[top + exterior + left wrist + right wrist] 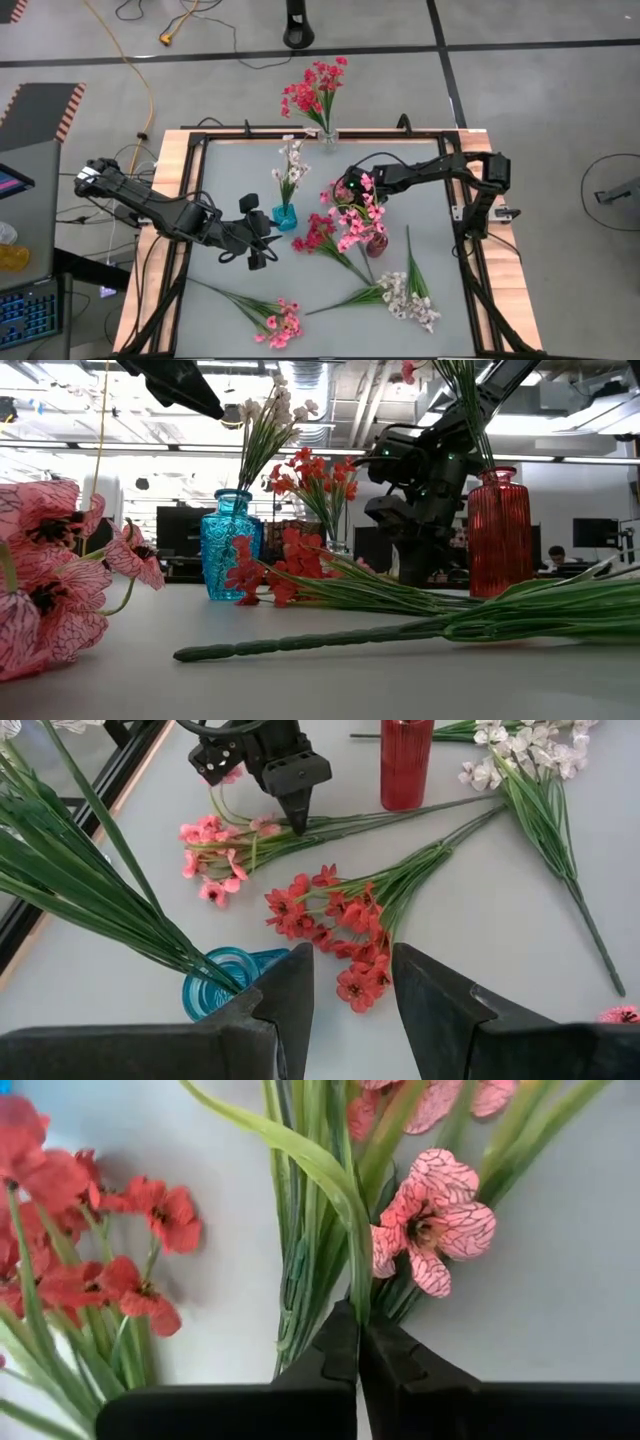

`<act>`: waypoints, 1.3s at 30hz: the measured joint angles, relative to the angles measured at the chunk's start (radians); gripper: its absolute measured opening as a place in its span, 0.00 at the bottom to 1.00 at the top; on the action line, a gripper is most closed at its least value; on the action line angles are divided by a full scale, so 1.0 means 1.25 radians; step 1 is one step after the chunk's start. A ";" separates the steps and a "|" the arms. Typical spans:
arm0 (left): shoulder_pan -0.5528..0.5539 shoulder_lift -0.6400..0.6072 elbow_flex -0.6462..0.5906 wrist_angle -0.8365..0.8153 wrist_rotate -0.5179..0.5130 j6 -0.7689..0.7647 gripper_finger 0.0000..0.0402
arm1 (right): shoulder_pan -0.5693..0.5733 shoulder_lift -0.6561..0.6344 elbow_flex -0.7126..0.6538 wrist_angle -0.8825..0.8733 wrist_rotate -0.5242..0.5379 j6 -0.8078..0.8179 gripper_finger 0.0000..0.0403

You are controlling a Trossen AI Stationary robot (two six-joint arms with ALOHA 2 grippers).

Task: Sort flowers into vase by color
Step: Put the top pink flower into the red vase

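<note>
Right arm reaching in from the table's right edge, elbow bent, wrist angled down over the middle of the table (230, 170). Right gripper (297, 820) lowered onto a pink sprig (215, 855) lying flat beside the red vase (405, 765), fingers pinched together around its green leaves and stems, as seen up close in the right wrist view (358, 1330), with 1 pink blossom (432, 1225) just past the fingertips. Left arm stretched in from the left edge, forearm low and running toward the centre, left gripper (350, 990) hovering above and just beside the blue vase (220, 980), fingers parted partway and empty, touching nothing. White sprig (291, 165) standing upright in the blue vase. Red sprig (335, 920) lying flat on the table between the blue vase and the red vase, blossoms toward the left gripper. Red blossoms (316, 90) upright in a clear vase (328, 136) at the far edge of the table. Pink blossoms (360, 215) clustered at the red vase near the right gripper. Loose white sprig (405, 295) flat toward the near right, another pink sprig (275, 322) flat toward the near left, both well apart from either gripper.
</note>
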State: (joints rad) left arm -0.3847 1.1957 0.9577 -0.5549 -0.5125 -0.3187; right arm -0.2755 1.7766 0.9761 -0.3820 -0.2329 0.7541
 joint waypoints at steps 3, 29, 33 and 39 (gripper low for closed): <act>0.000 0.000 0.000 0.000 0.000 0.000 0.31 | -0.009 -0.020 -0.002 -0.003 0.005 -0.016 0.05; 0.000 0.000 0.000 0.001 0.000 -0.006 0.31 | -0.175 -0.572 0.000 -0.164 0.214 -0.157 0.05; 0.000 0.000 0.000 0.002 0.000 -0.006 0.31 | -0.195 -0.663 0.000 -0.165 0.230 -0.188 0.05; 0.000 0.000 0.000 0.006 -0.007 -0.009 0.31 | -0.192 -0.781 0.000 -0.167 0.230 -0.192 0.05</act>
State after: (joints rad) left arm -0.3847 1.1957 0.9577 -0.5472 -0.5208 -0.3300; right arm -0.5154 0.8003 0.9764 -0.5911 0.0551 0.5144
